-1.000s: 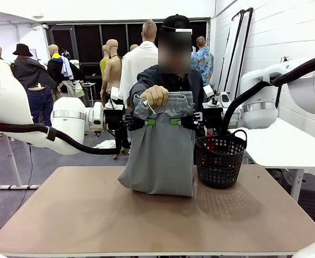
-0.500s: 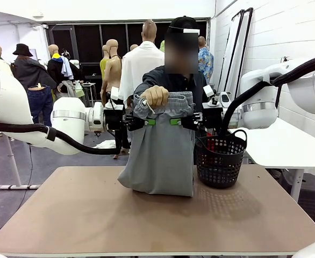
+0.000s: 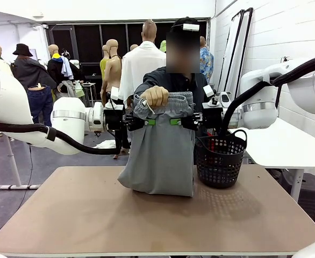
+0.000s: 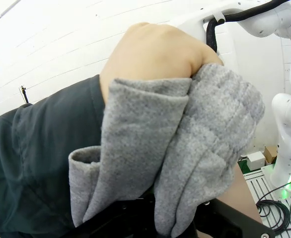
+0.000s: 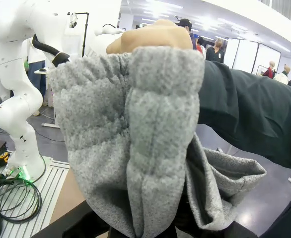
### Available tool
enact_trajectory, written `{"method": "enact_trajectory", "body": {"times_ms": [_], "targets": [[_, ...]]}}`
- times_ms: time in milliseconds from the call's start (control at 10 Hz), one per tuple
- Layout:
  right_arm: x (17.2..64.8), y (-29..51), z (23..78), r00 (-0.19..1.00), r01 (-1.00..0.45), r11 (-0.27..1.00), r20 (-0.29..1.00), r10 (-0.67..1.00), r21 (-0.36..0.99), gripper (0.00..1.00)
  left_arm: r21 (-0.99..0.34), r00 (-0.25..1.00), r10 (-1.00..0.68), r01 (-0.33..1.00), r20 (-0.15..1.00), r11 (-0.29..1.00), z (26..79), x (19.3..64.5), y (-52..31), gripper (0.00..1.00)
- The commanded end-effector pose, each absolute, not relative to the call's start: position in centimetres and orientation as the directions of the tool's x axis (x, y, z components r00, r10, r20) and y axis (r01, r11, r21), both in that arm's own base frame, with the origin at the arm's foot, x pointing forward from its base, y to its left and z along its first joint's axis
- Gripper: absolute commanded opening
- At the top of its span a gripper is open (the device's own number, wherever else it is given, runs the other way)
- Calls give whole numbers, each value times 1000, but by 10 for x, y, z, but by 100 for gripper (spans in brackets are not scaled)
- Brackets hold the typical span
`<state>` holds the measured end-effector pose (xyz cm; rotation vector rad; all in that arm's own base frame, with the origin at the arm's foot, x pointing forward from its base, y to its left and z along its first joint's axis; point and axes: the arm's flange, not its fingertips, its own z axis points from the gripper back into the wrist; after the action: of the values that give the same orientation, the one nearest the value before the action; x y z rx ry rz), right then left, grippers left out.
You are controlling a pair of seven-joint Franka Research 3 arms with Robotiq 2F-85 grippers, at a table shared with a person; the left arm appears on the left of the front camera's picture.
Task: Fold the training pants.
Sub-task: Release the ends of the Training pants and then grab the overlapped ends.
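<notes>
Two end effectors meet above the surface (image 3: 93, 215). Our left end effector (image 3: 147, 122) and right end effector (image 3: 178, 122) are both clamped onto the training pants (image 3: 160, 156), pinching the grey jersey just below the gathered waistband. The pants hang as a doubled panel, their lower edge resting on the surface just beside the black mesh basket (image 3: 220, 161). The person's hand (image 3: 155, 95) is fisted around the waistband at its top corner, above the left end effector. In both wrist views the fabric bunches up between our fingers, with that fist right above it. Over the last second we see nothing shift: the cloth, both grips and the fist sit where they were, and only the person's head has moved a little. We judge this a pause in a shared hold, with the fold partly made and the pants not yet laid flat on the surface.
</notes>
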<state>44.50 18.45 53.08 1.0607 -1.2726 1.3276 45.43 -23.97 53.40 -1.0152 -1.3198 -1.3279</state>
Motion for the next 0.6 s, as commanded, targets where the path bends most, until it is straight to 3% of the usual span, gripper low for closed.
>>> {"method": "enact_trajectory", "body": {"times_ms": [0,200,300,500], "targets": [[443,185,530,-152,-988,21,986,74,-154,0,188,-184,-72,981,980,55,535,454,-239,0],[446,184,532,-126,-992,15,990,66,-127,0,179,-175,-74,982,982,61,534,455,-239,0],[446,183,532,-106,-994,0,992,65,-106,0,171,-167,-67,983,984,67,534,455,-240,6],[445,184,533,-65,-998,-21,996,56,-63,34,150,-145,-62,986,987,75,535,454,-238,45]]}}
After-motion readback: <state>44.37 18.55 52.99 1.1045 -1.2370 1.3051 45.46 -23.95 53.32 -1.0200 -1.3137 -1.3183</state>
